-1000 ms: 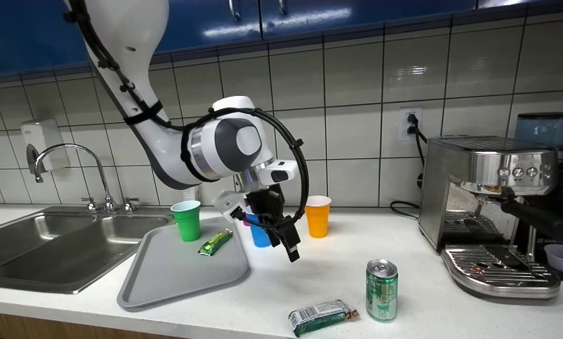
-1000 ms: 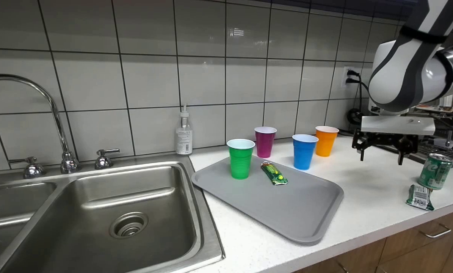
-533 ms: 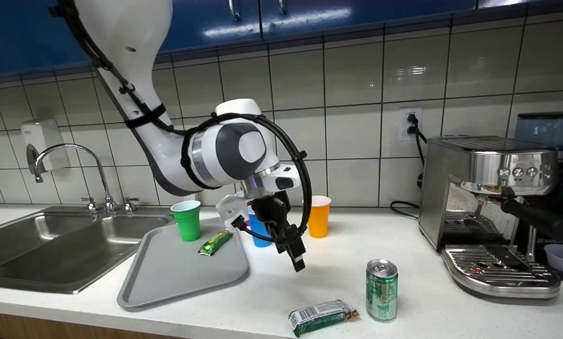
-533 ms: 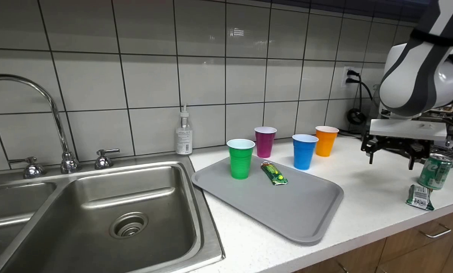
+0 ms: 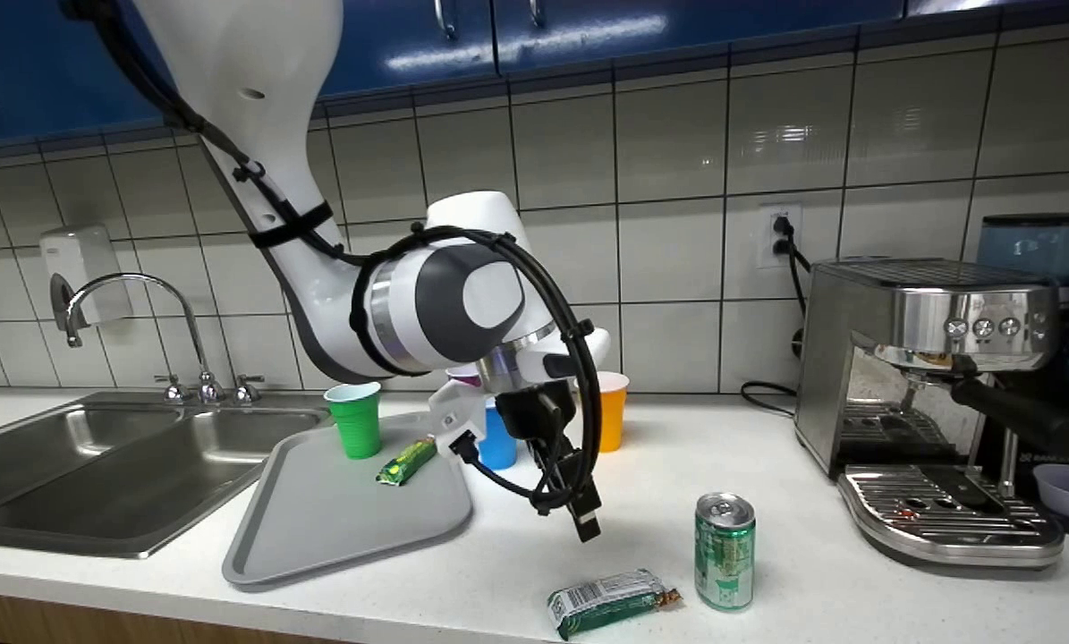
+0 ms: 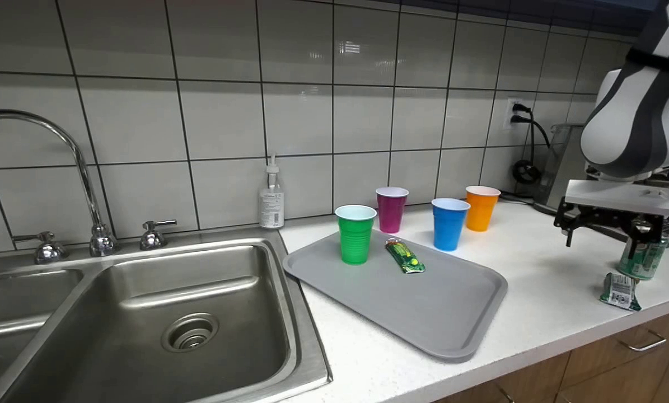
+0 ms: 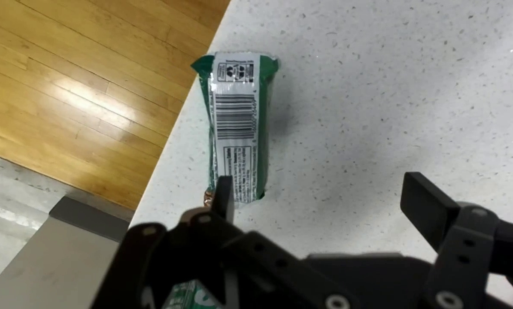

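1. Black fingers (image 7: pixel 430 210) are standing far apart on my gripper (image 7: pixel 318 193); I am holding it fully spread, with nothing in its grasp.
2. I am pointing it down over the speckled white table (image 7: pixel 368 107), and its tips are hanging above the surface.
3. Below, the bar (image 7: pixel 237 124) is lying flat near the table's front edge, barcode side up; in the wrist view, one fingertip is overlapping its nearer end, while an exterior view is showing a gap.
4. Just beside the bar's brown end, the can (image 5: pixel 725 552) is standing upright; my gripper is partly hiding it in an exterior view.
5. Well apart, the grey tray (image 6: pixel 435 313) is carrying an upright green cup (image 6: pixel 356 235) and a second bar (image 6: pixel 405 256).
6. Near the tray, the purple cup (image 6: pixel 391 215), blue cup (image 6: pixel 449 228) and orange cup (image 6: pixel 481 211) are standing on the table.
7. Beyond the can, the coffee machine (image 5: pixel 954 295) is standing by the tiled wall (image 5: pixel 668 241).
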Controlling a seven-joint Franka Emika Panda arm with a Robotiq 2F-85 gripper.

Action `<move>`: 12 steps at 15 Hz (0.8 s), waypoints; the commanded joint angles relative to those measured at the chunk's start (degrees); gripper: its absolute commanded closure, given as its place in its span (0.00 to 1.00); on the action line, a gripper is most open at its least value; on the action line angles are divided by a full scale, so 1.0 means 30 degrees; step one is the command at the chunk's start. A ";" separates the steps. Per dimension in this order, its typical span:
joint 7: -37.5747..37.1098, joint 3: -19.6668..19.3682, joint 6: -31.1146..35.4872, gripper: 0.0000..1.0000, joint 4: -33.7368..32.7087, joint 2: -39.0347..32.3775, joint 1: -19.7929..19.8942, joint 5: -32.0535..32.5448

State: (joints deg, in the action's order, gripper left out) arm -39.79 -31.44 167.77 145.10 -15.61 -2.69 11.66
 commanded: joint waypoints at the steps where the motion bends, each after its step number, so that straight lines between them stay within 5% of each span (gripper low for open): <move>1: 0.0583 0.0285 0.0764 0.00 0.0779 0.0488 0.0834 -0.1117; 12: 0.2213 0.1842 0.0967 0.00 0.0039 -0.1069 0.2778 -0.5349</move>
State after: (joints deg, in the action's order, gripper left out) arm -36.17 -29.35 170.60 147.00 -17.12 2.76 -0.52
